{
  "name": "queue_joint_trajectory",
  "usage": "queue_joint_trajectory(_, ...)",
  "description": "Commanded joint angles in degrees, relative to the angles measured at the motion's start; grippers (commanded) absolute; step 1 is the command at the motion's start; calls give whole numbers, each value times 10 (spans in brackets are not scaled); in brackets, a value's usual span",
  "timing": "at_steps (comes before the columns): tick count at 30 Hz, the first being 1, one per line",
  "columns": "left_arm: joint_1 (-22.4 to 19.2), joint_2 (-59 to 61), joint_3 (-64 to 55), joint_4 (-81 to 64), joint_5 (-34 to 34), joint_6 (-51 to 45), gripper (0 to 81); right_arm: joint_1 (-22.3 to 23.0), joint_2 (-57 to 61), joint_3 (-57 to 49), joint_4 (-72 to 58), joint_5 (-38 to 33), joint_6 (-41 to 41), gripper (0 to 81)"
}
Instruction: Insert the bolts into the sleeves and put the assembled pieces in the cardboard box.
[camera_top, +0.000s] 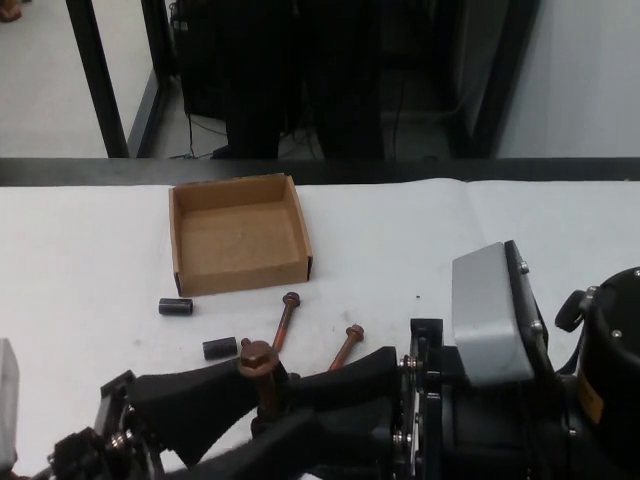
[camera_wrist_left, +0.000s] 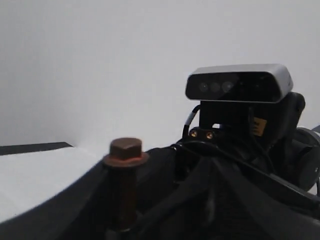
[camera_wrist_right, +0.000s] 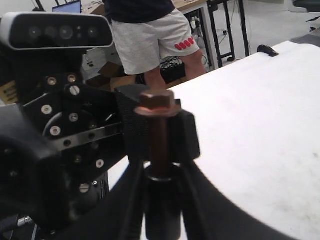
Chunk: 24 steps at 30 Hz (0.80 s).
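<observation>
A rusty brown bolt (camera_top: 258, 362) stands upright high over the bench's near edge, where both grippers meet. My left gripper (camera_wrist_left: 122, 220) is open at the bolt (camera_wrist_left: 125, 170), whose hex head rises above the fingers. My right gripper (camera_wrist_right: 162, 212) is shut on a black sleeve (camera_wrist_right: 162, 200), and the bolt's shaft (camera_wrist_right: 159, 145) enters the sleeve's top. In the high view the left gripper (camera_top: 240, 395) comes in from the left and the right gripper (camera_top: 300, 390) from the right. The open cardboard box (camera_top: 240, 270) sits farther back, with nothing inside.
Two loose black sleeves (camera_top: 175, 306) (camera_top: 219, 348) lie on the white bench left of the grippers. Two more bolts (camera_top: 286, 322) (camera_top: 345, 347) lie between the box and the grippers. A dark rail runs along the bench's far edge.
</observation>
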Motion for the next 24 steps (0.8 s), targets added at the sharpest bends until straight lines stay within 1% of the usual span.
queue_joint_trajectory(1, -1, 2, -2, 64, -1, -25, 613, 0, -6, -16, -42, 4, 0, 2)
queue_joint_trajectory(2, -2, 2, -2, 75, -3, -22, 606, -2, -6, -16, -42, 4, 0, 2)
queue_joint_trajectory(4, 3, 2, -2, 92, -6, 15, 594, -4, -6, -16, -42, 4, 0, 2)
queue_joint_trajectory(7, 29, 2, -2, 122, -6, 83, 594, -9, -6, -16, -42, 4, 16, 2)
queue_joint_trajectory(9, 65, 2, -2, 149, -9, 104, 594, -11, -6, -16, -42, 4, 25, 2)
queue_joint_trajectory(12, 140, 2, -2, 183, -2, 104, 594, -10, -6, -22, -40, 4, 25, 2)
queue_joint_trajectory(14, 186, 2, -2, 187, 40, 101, 594, -12, -6, -35, -8, 4, 25, 2)
queue_joint_trajectory(16, 225, 2, -2, 190, 84, 90, 575, -17, -6, -64, 72, 4, 19, 2)
queue_joint_trajectory(17, 244, 2, -2, 199, 105, 83, 543, -20, -6, -79, 121, 9, 4, 2)
queue_joint_trajectory(18, 260, 2, -2, 213, 126, 80, 492, -23, -5, -99, 169, 19, -20, 2)
queue_joint_trajectory(20, 280, 2, -2, 243, 173, 82, 361, -30, -1, -139, 243, 39, -65, 2)
queue_joint_trajectory(21, 287, 2, -3, 258, 197, 82, 271, -37, 5, -162, 276, 45, -78, 2)
queue_joint_trajectory(22, 292, 2, -5, 275, 215, 82, 198, -46, 15, -186, 308, 45, -77, 2)
queue_joint_trajectory(24, 291, 2, -17, 330, 227, 82, 6, -66, 39, -233, 363, 39, -68, 2)
